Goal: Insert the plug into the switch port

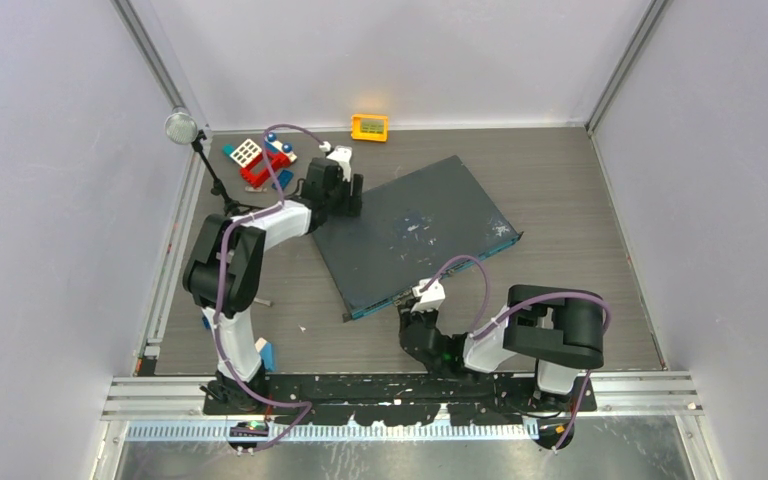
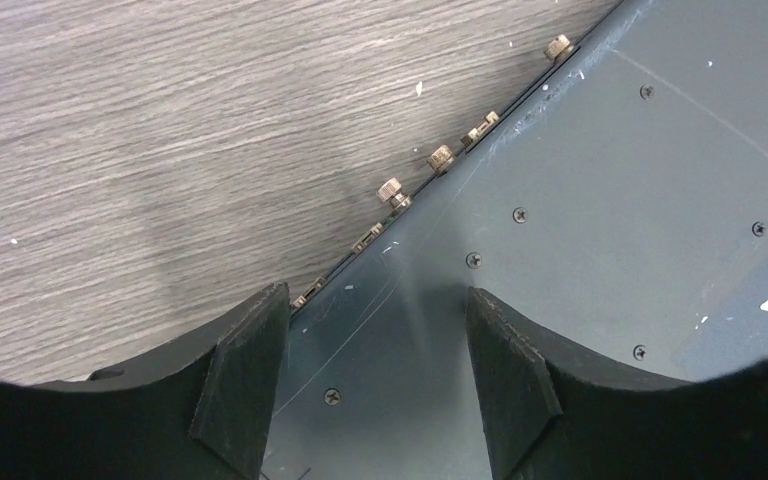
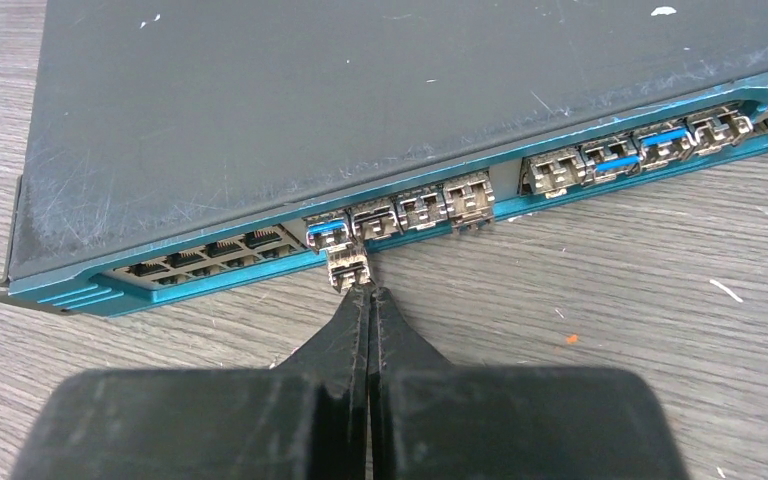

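The switch [image 1: 410, 235] is a large flat dark-grey box lying askew on the table, its teal front face [image 3: 210, 282] with a row of ports turned toward the right arm. A small metal plug [image 3: 348, 272] sticks partly out of a port below a blue-tabbed module [image 3: 328, 232]. My right gripper [image 3: 369, 293] is shut, fingers pressed together, tips touching the plug's rear end without gripping it. It sits just in front of the teal face in the top view [image 1: 415, 315]. My left gripper [image 2: 375, 330] is open over the box's rear corner [image 1: 345, 195], one finger on each side of bare lid.
A small orange-yellow box [image 1: 369, 127] stands at the back wall. Toy bricks [image 1: 265, 160] lie at the back left, next to a round lamp on a stand [image 1: 181, 126]. Brass thumbscrews [image 2: 390, 188] line the switch's rear edge. A blue piece [image 1: 265, 353] lies by the left base.
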